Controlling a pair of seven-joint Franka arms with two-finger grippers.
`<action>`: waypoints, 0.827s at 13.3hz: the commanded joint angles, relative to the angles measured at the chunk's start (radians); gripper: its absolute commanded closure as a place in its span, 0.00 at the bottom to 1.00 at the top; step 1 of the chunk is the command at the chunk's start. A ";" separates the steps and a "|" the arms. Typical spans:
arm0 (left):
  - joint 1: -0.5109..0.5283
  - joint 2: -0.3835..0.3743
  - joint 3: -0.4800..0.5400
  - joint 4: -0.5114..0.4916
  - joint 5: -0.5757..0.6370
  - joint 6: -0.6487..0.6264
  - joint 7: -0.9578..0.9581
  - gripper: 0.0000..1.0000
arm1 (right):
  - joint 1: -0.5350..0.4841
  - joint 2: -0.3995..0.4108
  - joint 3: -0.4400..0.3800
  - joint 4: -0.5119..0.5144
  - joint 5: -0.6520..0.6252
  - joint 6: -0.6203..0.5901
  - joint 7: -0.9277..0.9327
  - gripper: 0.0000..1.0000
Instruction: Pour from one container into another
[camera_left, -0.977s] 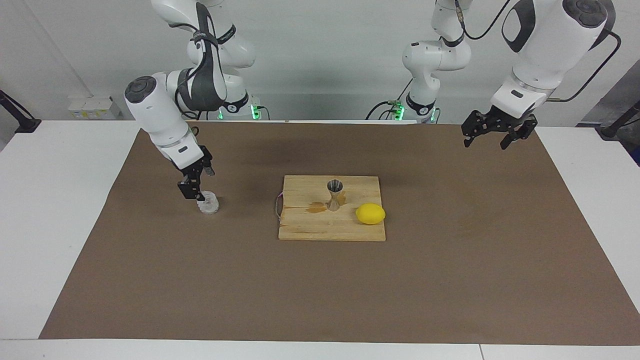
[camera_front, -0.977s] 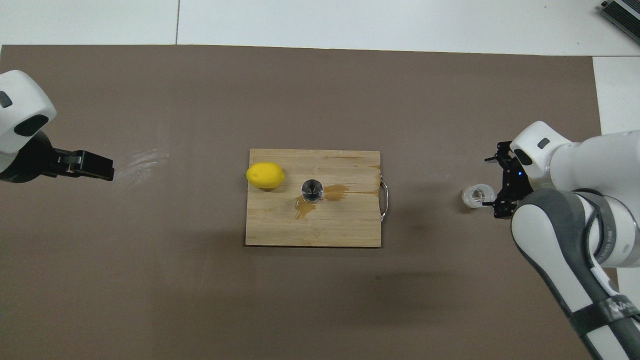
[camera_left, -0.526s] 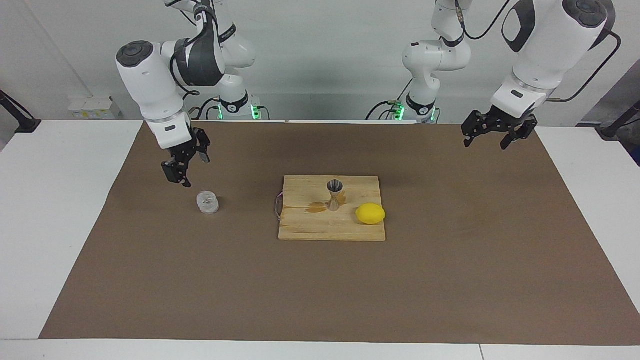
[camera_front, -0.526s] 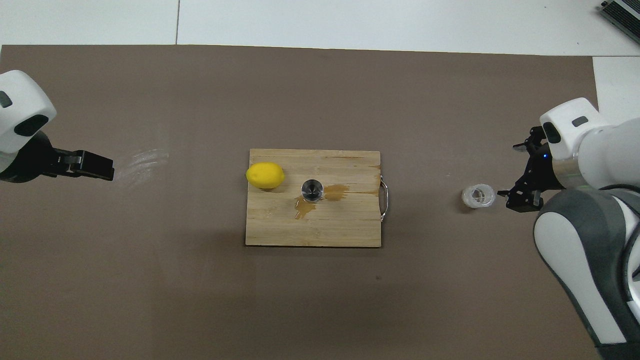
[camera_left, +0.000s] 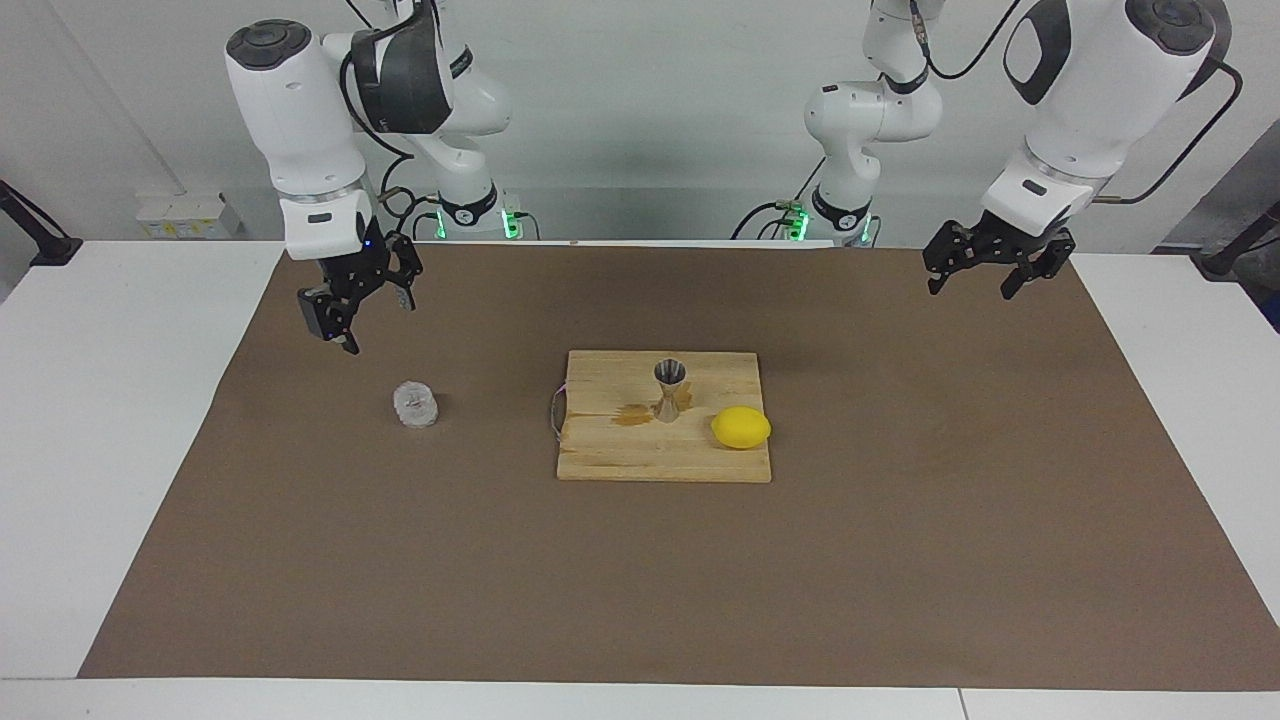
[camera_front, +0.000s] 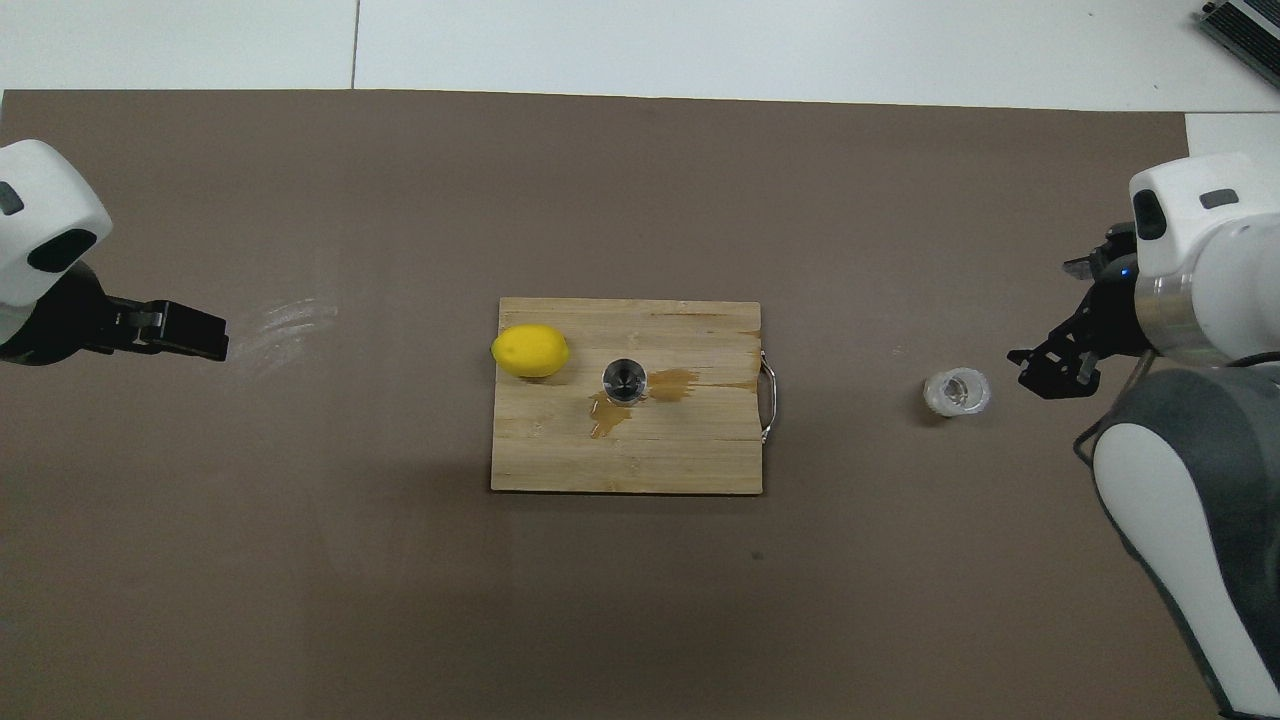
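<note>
The small clear faceted glass cup (camera_left: 415, 405) (camera_front: 957, 392) stands upright on the brown mat, toward the right arm's end of the table. My right gripper (camera_left: 368, 315) (camera_front: 1060, 325) hangs open and empty above the mat, clear of the cup. The steel hourglass jigger (camera_left: 670, 390) (camera_front: 624, 381) stands upright on the wooden cutting board (camera_left: 660, 460) (camera_front: 620, 465) in the middle. My left gripper (camera_left: 970, 288) (camera_front: 200, 335) waits open over the mat at the left arm's end.
A yellow lemon (camera_left: 741, 428) (camera_front: 530, 351) lies on the board beside the jigger. A brownish wet stain (camera_left: 632, 415) (camera_front: 605, 415) marks the board at the jigger's foot. The brown mat (camera_left: 640, 580) covers most of the white table.
My right gripper has risen away from the glass cup, toward the right arm's end. The cup stays upright on the mat. The left arm has not moved.
</note>
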 joint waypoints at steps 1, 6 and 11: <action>-0.013 0.005 0.008 0.011 0.010 0.008 -0.012 0.00 | -0.013 0.020 0.009 0.036 -0.013 -0.029 0.088 0.00; -0.013 0.005 0.008 0.011 0.010 0.010 -0.012 0.00 | -0.015 0.027 0.009 0.099 -0.019 -0.078 0.287 0.00; -0.013 0.005 0.008 0.011 0.010 0.010 -0.012 0.00 | -0.004 0.018 0.011 0.134 -0.033 -0.103 0.602 0.00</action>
